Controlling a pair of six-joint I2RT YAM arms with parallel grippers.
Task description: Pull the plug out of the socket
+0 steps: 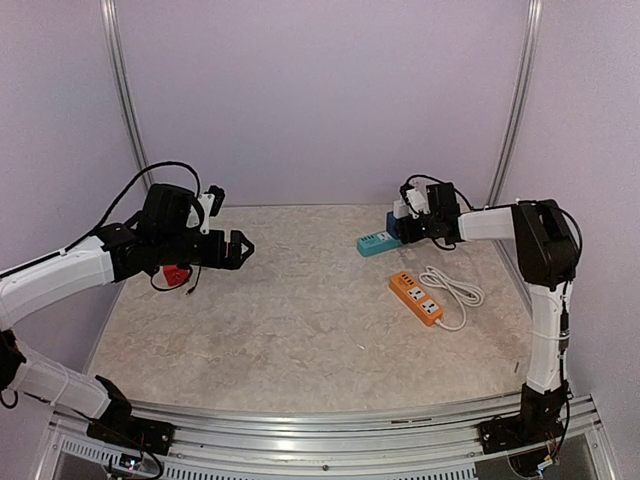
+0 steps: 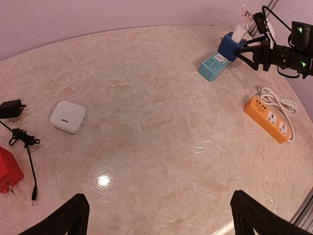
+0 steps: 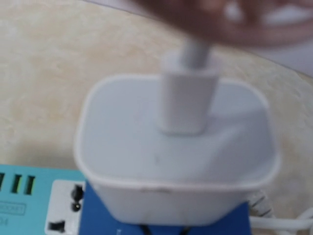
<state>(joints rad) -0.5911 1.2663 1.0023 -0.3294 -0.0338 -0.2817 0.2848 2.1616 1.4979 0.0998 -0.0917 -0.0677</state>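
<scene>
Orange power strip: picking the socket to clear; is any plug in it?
No, every socket on the orange rectangular plastic power strip shows bare.

orange power strip (image 1: 416, 298) | white cord (image 2: 286, 103) touching it | white charger (image 2: 68, 117) | red adapter (image 2: 9, 170) | black adapter (image 2: 11, 108)

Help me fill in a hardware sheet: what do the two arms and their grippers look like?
Both arms have white links and black joint housings. A thin black cable loops over the left arm; black wiring runs along the right arm. The left gripper and right gripper are black with tapered fingers. Green lights glow behind the right one.
</scene>
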